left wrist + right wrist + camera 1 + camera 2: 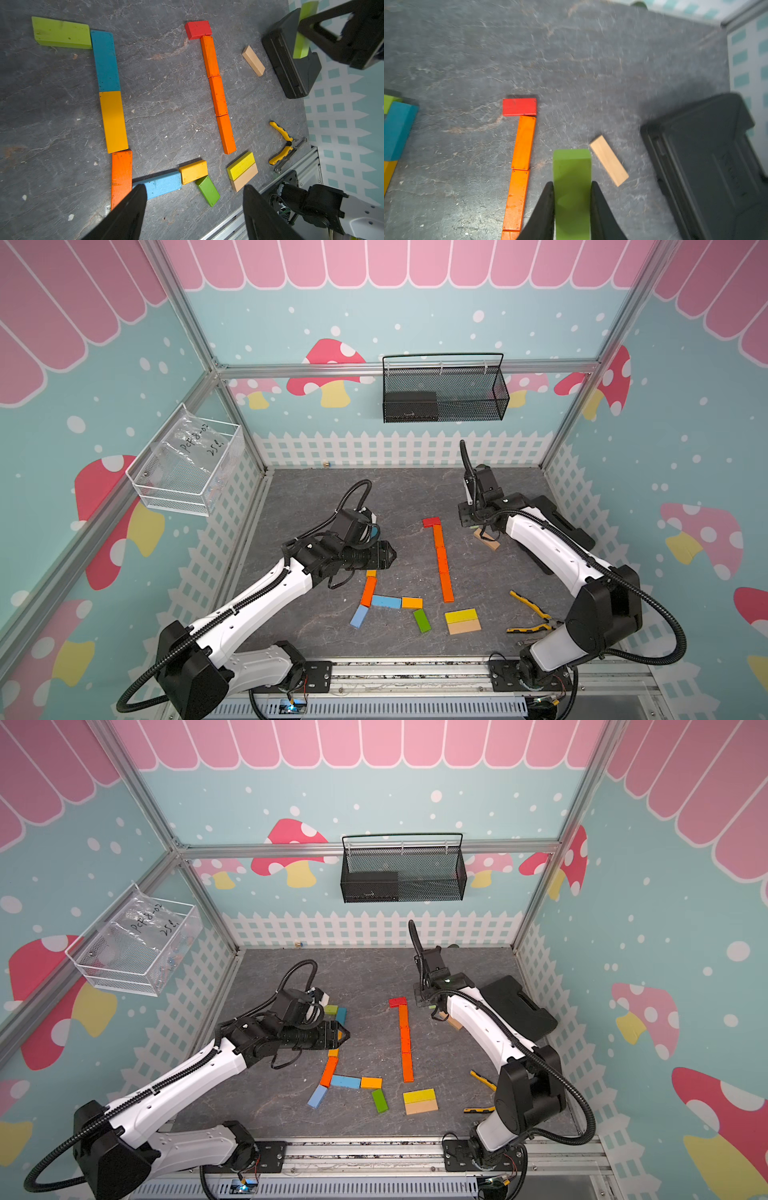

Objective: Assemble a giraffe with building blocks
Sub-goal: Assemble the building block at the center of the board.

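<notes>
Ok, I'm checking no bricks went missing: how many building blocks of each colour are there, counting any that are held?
Orange blocks: 4
Blue blocks: 3
Green blocks: 3, one held in the right gripper
Yellow blocks: 3
Tan blocks: 2
Red block: 1
Total: 16

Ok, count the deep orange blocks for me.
4. Three run end to end from the red block: nearest orange block, middle orange block, last orange block. The fourth orange block adjoins the light blue block. Arms might hide others.
</notes>
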